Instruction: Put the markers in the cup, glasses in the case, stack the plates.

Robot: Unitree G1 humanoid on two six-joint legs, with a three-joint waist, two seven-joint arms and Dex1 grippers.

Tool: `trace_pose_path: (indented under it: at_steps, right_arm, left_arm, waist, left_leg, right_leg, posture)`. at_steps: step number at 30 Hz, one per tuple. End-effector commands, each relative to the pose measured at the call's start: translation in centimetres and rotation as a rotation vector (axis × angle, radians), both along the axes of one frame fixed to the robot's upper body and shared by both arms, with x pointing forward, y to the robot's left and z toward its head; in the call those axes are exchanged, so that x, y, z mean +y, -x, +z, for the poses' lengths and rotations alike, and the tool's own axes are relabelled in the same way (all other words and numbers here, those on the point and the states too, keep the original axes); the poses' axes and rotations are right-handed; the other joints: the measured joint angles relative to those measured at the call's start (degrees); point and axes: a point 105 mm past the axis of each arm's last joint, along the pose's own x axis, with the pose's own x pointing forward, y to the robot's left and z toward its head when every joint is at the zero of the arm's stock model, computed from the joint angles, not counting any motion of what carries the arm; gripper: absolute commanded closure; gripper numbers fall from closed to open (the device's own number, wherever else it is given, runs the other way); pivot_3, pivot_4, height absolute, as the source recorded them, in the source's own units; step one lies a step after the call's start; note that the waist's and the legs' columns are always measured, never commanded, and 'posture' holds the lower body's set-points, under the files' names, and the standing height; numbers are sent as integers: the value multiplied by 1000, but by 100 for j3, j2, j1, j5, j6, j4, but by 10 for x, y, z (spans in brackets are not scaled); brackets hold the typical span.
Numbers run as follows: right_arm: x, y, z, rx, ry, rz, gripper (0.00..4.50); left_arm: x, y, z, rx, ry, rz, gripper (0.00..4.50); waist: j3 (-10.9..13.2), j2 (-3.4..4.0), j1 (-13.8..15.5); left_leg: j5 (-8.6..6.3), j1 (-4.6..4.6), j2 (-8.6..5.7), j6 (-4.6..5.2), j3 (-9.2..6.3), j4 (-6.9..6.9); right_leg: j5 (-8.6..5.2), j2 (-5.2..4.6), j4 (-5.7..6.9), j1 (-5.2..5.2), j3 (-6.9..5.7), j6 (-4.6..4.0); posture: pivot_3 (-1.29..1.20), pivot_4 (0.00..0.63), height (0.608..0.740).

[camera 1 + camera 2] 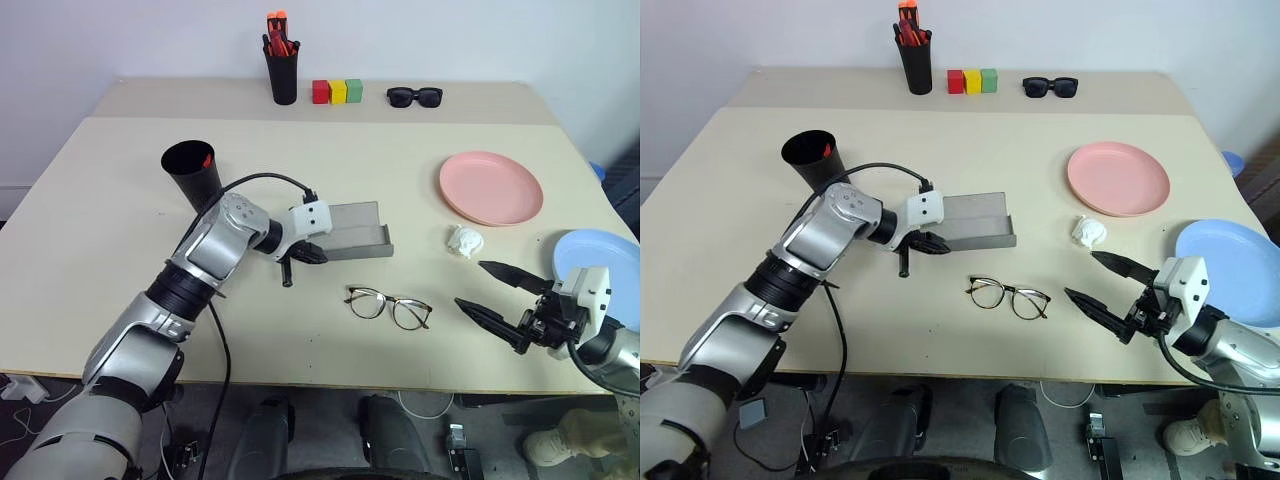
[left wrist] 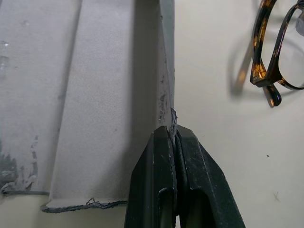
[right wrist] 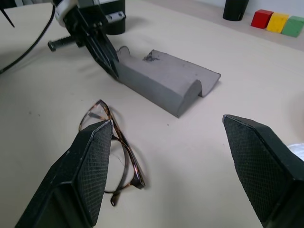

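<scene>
One red marker (image 1: 206,158) already sits in your cup (image 1: 192,173). Left pincer (image 2: 173,135) pinches the grey case (image 1: 352,231) edge; right pincer (image 1: 500,295) wide beside the glasses (image 1: 389,306). Pink plate (image 1: 490,187) and blue plate (image 1: 600,252) remain unstacked on the counter (image 1: 120,250).

On the counter (image 1: 100,200) there are two plates: one pink plate (image 1: 490,187) in the right part of the frame and one light blue plate (image 1: 600,262) at the right edge. There is one pair of clear glasses (image 1: 388,306) in the lower centre and one pair of black sunglasses (image 1: 414,96) at the top. One grey case (image 1: 352,232) lies in the centre. Two black containers stand there: one cup (image 1: 192,172) in the upper left and one pen holder (image 1: 282,72) at the top. Three coloured blocks (image 1: 337,91) stand in a row at the top: red, yellow, green. One small crumpled white thing (image 1: 465,241) lies in the right part.
</scene>
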Motion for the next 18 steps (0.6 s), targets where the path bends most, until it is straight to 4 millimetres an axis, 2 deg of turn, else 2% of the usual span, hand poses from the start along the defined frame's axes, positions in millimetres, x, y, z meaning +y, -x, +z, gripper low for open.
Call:
trace_pose_path:
  at_steps: [1,7,10,13,15,16,18]
  right_arm:
    - [0,2,15,-53,2,-13,698]
    - [2,1,15,-53,4,-20,698]
    - [3,1,15,-55,2,-20,698]
    - [3,2,15,-55,2,-21,698]
    - [1,3,14,-52,2,-23,698]
    - [1,4,13,-51,2,-23,698]
    - [0,5,12,-48,2,-24,698]
  left_arm:
    - [-4,-3,11,-43,10,-10,4440]
    - [-5,-2,15,-100,13,-45,4440]
    - [-5,0,14,-104,12,-70,3598]
    - [-4,-2,14,-105,17,-56,2190]
    - [-5,-4,16,-107,24,-36,1028]
    - [-4,-3,19,-108,29,-38,678]
    - [-3,-1,24,-111,35,-43,678]
  waist:
    - [0,0,1]
    - [0,0,1]
    - [0,0,1]
    - [0,0,1]
    - [0,0,1]
    - [0,0,2]
    - [0,0,-2]
  left_leg:
    - [0,0,0,0,0,0]
    - [0,0,0,0,0,0]
    - [0,0,0,0,0,0]
    - [0,0,0,0,0,0]
    - [0,0,0,0,0,0]
    - [0,0,0,0,0,0]
    - [0,0,0,0,0,0]
  right_leg:
    - [0,0,0,0,0,0]
    - [0,0,0,0,0,0]
    - [0,0,0,0,0,0]
    - [0,0,0,0,0,0]
    - [0,0,0,0,0,0]
    - [0,0,0,0,0,0]
    - [0,0,0,0,0,0]
  posture:
    - [0,150,740]
    - [0,150,740]
    - [0,150,740]
    - [0,150,740]
    - [0,150,740]
    - [0,150,740]
    - [0,150,740]
